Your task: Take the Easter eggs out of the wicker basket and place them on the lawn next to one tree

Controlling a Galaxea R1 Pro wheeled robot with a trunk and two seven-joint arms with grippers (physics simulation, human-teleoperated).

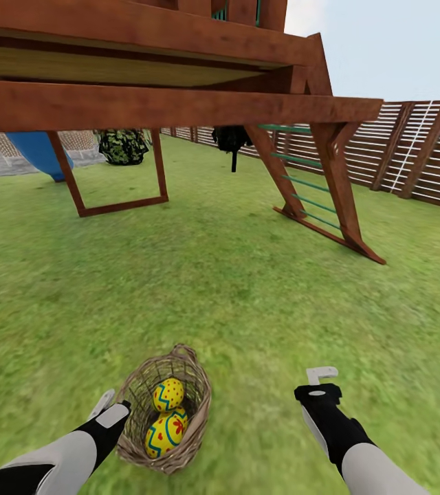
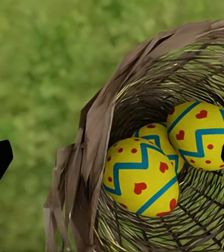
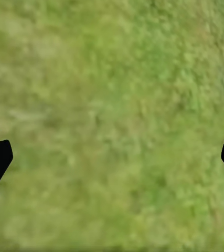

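Left wrist view has the goods: three Easter eggs (image 2: 142, 177) piled inside the wicker basket (image 2: 98, 131), glossy yellow shells with blue zigzags and red hearts and dots. They look hard, smooth and round, so my guess is slippery and prone to squirting out of a pinch; I'd take one across its fat middle, nearest egg first. The basket is open-woven twig, rough and probably light enough to tip if I bump its rim. It sits on the lawn (image 1: 234, 289), mottled soft-looking grass. My left gripper (image 1: 107, 405) is just beside the basket, fingers spread wide, holding nothing. My right gripper (image 1: 322, 379) hangs over bare grass on the basket's other side, also spread and empty. Well beyond the basket there's a wooden play frame (image 1: 179, 103).
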